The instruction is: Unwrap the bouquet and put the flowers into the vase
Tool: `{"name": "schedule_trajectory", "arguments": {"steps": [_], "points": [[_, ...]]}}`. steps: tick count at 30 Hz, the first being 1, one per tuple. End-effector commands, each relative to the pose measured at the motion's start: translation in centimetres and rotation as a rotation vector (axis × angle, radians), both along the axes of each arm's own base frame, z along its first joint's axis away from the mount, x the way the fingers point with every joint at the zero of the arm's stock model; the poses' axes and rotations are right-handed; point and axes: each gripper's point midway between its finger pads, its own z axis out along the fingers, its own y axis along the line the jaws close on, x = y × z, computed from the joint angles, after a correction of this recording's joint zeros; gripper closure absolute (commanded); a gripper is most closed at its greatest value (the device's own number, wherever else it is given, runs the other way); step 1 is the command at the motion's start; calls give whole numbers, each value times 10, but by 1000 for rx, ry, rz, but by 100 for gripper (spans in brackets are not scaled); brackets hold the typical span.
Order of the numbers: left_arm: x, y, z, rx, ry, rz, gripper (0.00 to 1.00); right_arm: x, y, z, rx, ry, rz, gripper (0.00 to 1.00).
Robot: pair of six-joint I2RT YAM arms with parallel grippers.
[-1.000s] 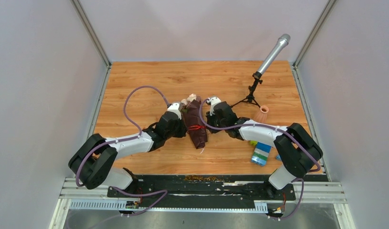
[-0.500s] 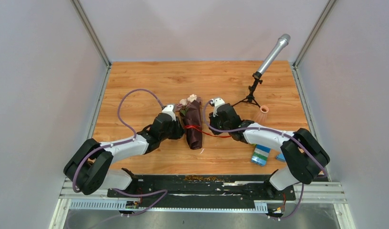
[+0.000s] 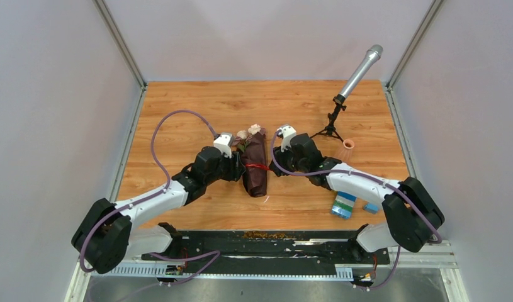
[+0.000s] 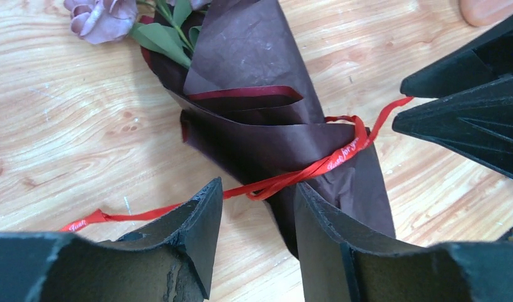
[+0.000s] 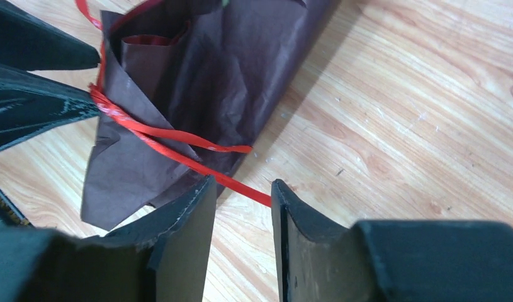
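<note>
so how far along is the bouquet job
Done: the ribbon looks untied, no bow, ends trailing to both sides. In hand: left hand and right hand flank the bouquet, both open, gripping nothing. To do: the ribbon still loops the bouquet, the flowers are still wrapped, and the vase stands apart by the microphone tripod.

Bouquet (image 3: 255, 165) flat on wooden table (image 3: 178, 113)

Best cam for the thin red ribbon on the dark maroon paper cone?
Left wrist: the thin red ribbon crosses the frame, wrap and both tails sharp. Right wrist shows the wrap, ends cropped; top external, just a small red band.
</note>
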Motion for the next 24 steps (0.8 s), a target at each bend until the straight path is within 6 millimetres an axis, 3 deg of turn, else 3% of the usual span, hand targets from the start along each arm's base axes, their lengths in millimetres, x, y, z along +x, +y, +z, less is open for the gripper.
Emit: {"name": "schedule_trajectory", "arguments": {"steps": [1, 10, 24], "points": [[-2, -9, 22, -55, -43, -54, 46, 4, 20, 43, 79, -89, 92, 59], [-10, -22, 11, -146, 12, -74, 47, 17, 31, 28, 48, -101, 125, 56], [-8, -28, 3, -168, 33, -77, 48, 13, 36, 9, 56, -95, 166, 54]]}}
